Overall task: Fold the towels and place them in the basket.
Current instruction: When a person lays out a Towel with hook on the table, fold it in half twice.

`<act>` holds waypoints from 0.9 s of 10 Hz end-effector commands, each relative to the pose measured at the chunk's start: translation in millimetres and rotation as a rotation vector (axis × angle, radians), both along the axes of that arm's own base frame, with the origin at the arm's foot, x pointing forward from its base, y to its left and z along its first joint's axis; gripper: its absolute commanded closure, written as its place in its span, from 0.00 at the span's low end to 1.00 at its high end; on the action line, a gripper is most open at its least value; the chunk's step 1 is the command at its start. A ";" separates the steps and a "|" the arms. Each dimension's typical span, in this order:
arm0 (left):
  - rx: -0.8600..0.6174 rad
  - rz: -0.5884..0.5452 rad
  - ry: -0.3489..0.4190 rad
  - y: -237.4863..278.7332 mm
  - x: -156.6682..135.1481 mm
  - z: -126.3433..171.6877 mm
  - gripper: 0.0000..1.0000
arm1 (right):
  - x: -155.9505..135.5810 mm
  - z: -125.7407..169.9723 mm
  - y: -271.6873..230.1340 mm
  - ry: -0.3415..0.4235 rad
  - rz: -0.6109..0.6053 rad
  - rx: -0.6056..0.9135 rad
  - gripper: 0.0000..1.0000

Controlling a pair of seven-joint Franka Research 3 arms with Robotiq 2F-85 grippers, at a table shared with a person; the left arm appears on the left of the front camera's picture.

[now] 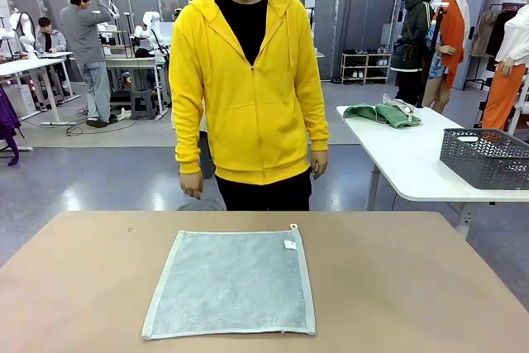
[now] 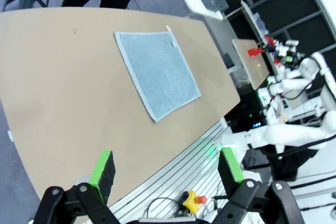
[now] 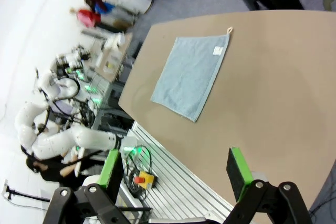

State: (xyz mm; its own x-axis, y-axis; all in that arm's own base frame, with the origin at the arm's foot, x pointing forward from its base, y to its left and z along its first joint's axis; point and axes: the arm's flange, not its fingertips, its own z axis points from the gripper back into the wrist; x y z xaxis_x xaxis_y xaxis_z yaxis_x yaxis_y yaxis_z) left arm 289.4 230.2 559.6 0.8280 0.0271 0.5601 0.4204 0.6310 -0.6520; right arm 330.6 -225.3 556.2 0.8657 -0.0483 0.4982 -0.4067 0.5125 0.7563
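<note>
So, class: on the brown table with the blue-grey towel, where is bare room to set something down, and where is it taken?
The blue-grey towel lies flat at the middle of the brown table. Bare patches lie left of it, right of it, and in a strip between its far edge and the person. The basket and green towel sit on a separate white table.

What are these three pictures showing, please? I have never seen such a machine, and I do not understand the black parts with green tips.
This is a two-armed robot at a brown table. The front view looks across the table at a person in a yellow hoodie. The other two views come from cameras on the robot's wrists. The black parts with green pads are its grippers: the left gripper and the right gripper. Both are open and hold nothing. A pale blue-grey terry towel lies flat on the table. On a white side table lie a crumpled green towel and a dark grey lattice basket.
</note>
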 end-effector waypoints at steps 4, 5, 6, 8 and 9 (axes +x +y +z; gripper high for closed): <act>0.356 -0.363 -0.212 -91.7 17.6 47.9 0.00 | 2.9 52.5 105.1 -0.242 0.418 -0.328 0.00; 0.465 -0.455 -0.278 -123.9 16.8 48.6 0.00 | 2.3 55.0 135.0 -0.295 0.507 -0.400 0.00; 0.534 -0.545 -0.331 -154.0 15.0 46.7 0.00 | -0.2 55.3 165.1 -0.337 0.582 -0.434 0.00; 0.657 -0.685 -0.454 -208.3 7.2 30.2 0.00 | -12.8 48.3 218.6 -0.422 0.729 -0.450 0.00; 0.717 -0.745 -0.492 -226.6 2.5 19.4 0.00 | -18.0 41.6 234.0 -0.447 0.786 -0.522 0.00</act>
